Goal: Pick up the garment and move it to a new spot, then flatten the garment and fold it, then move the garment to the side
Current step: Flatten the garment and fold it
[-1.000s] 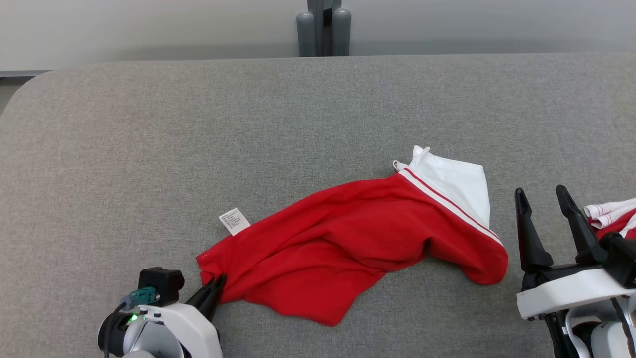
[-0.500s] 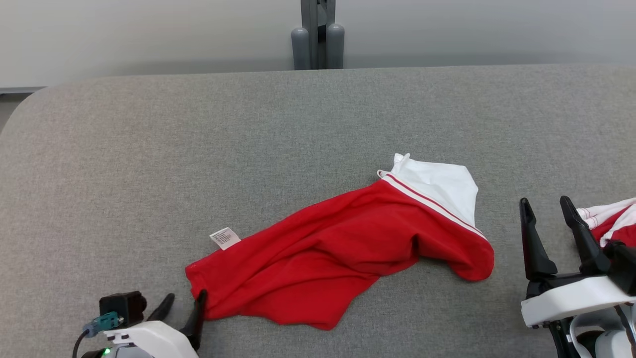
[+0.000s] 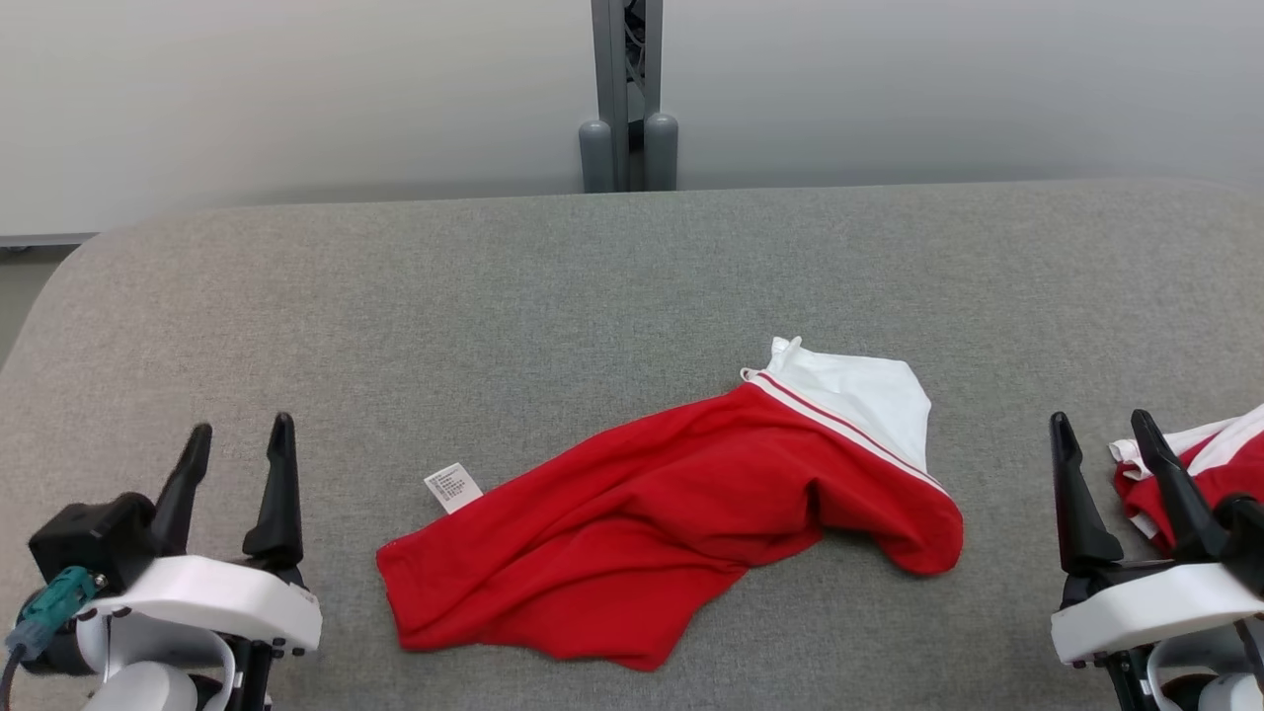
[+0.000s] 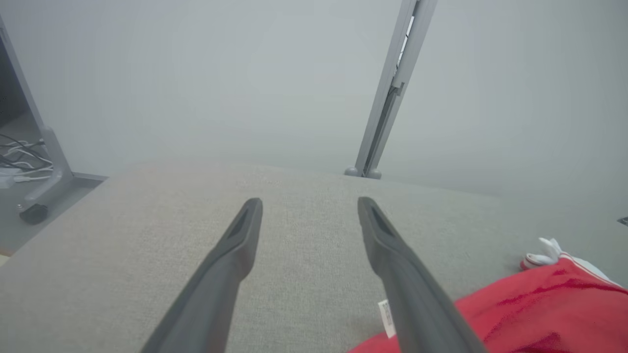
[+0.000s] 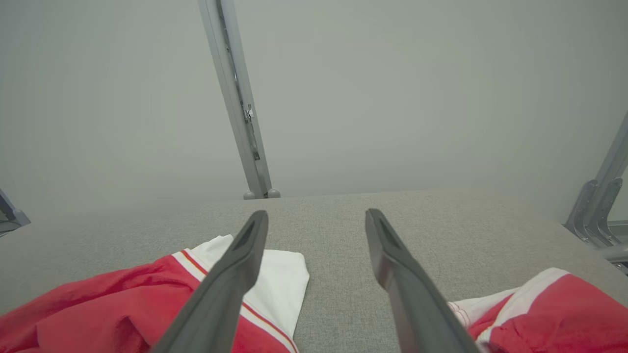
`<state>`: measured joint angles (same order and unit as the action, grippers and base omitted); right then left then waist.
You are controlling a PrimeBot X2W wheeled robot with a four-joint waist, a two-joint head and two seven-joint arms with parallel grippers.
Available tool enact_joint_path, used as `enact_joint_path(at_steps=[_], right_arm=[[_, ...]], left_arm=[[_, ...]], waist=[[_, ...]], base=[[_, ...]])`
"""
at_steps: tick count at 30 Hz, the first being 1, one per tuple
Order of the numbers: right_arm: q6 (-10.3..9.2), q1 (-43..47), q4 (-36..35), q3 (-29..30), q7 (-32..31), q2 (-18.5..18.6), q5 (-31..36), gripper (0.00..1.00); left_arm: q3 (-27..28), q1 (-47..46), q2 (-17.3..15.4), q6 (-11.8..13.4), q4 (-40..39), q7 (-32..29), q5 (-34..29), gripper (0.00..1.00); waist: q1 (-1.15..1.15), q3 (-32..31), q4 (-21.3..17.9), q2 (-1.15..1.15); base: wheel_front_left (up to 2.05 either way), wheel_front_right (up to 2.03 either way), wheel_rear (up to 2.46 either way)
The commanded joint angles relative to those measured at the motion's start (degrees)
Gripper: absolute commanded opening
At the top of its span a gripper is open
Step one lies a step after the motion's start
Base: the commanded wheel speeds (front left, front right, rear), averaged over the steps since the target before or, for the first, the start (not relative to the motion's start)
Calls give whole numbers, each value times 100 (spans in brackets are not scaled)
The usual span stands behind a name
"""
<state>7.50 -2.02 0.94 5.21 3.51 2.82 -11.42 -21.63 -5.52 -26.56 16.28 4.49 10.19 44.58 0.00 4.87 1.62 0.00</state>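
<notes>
At the lower left of the frame the left gripper (image 3: 240,431) stands spread, and so does the right gripper (image 3: 1099,420) at the lower right. Between them, apart from both, the red-and-white garment (image 3: 671,513) lies crumpled on the grey surface (image 3: 494,296). A grey post (image 3: 626,89) rises at top centre.

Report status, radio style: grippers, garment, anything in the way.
Left gripper open, clear of cloth. Right gripper open, empty. Red garment crumpled on grey surface, unfolded. Second red garment beside right gripper, apart from the first.

Red garment (image 3: 642,533) with white striped band, grey table (image 3: 395,326)
</notes>
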Motion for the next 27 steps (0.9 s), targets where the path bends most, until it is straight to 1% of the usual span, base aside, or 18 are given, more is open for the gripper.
enact_joint_path(at_steps=[1,6,9,14,18,23,27], right_arm=[[-2,-19,3,0,-49,23,45,100],[-2,-118,56,-86,-97,23,159,100],[-2,-123,88,-147,-113,23,214,100],[-2,8,125,-235,-141,24,240,100],[-2,158,141,-264,-156,23,182,100],[-2,291,135,-248,-187,24,133,100],[-2,345,93,-237,-222,24,124,100]], left_arm=[[77,-157,-72,115,-229,80,-146,100],[122,-339,-191,275,-698,215,-462,100],[77,-296,-251,335,-793,267,-622,100],[-32,79,-307,534,-859,280,-813,100],[-104,455,-317,659,-938,237,-800,100],[-194,696,-394,718,-1071,161,-846,100],[-274,780,-485,712,-1175,8,-851,100]], waist=[[0,-67,0,0],[0,-177,-31,0],[0,-247,-31,0],[0,-342,-35,0],[0,-412,-28,0],[0,-465,0,0],[0,-476,12,0]], base=[[0,0,0],[0,0,0],[0,0,0],[0,0,0],[0,0,0],[0,0,0],[0,0,0]])
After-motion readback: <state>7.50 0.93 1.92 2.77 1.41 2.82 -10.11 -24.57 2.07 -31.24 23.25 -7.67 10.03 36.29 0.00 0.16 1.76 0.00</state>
